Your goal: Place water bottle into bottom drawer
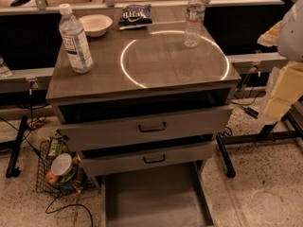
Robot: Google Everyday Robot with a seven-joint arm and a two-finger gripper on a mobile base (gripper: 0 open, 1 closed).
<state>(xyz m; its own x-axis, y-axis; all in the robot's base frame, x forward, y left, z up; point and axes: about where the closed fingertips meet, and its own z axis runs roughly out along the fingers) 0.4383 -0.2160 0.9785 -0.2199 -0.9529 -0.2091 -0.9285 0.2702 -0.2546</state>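
Bottom drawer (151,197) stands pulled out toward you, below two slightly open upper drawers (151,126). You find the water bottle (195,15) upright at the far right of the table (94,82), well apart from that drawer. The end effector (279,98) hangs at the right edge, off the table; it is fully open and holds nothing.

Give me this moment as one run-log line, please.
water bottle: upright, back right of cabinet top | bottom drawer: open | gripper: far right, apart from bottle
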